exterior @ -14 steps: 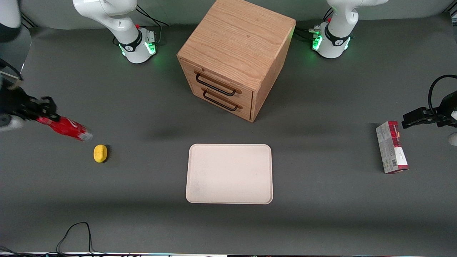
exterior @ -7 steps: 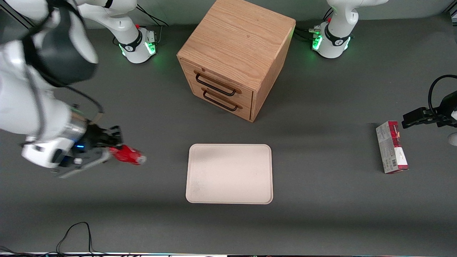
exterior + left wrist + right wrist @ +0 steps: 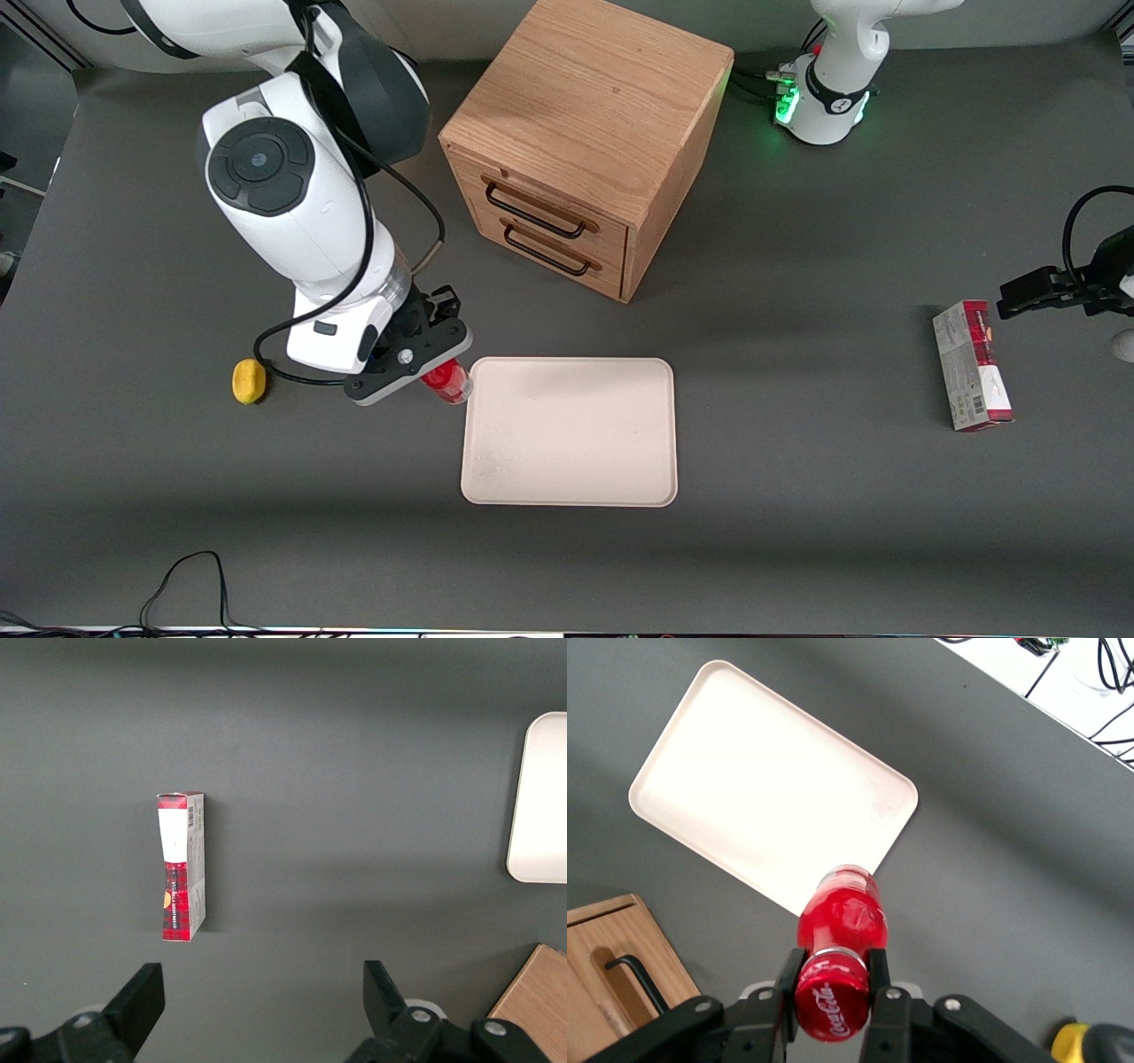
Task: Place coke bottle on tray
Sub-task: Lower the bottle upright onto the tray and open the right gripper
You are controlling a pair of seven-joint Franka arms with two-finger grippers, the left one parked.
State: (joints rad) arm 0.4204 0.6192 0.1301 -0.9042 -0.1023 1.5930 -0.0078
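Observation:
My right gripper (image 3: 434,354) is shut on the neck of the coke bottle (image 3: 447,381), a small red bottle with a red cap. It holds it above the table at the corner of the tray (image 3: 569,431) that is nearest the working arm and the cabinet. In the right wrist view the fingers (image 3: 790,979) clamp the bottle (image 3: 842,908) just under its cap, and the bottle hangs over the table right at the edge of the cream-white tray (image 3: 762,784). The tray has nothing on it.
A wooden drawer cabinet (image 3: 585,133) stands farther from the front camera than the tray. A yellow lemon-like lump (image 3: 249,381) lies on the table beside the working arm. A red-and-grey carton (image 3: 971,364) lies toward the parked arm's end of the table.
My right gripper has carried the bottle from the working arm's end of the table, past the yellow lump, to the tray's corner. The bottle has turned from slanted to hanging down.

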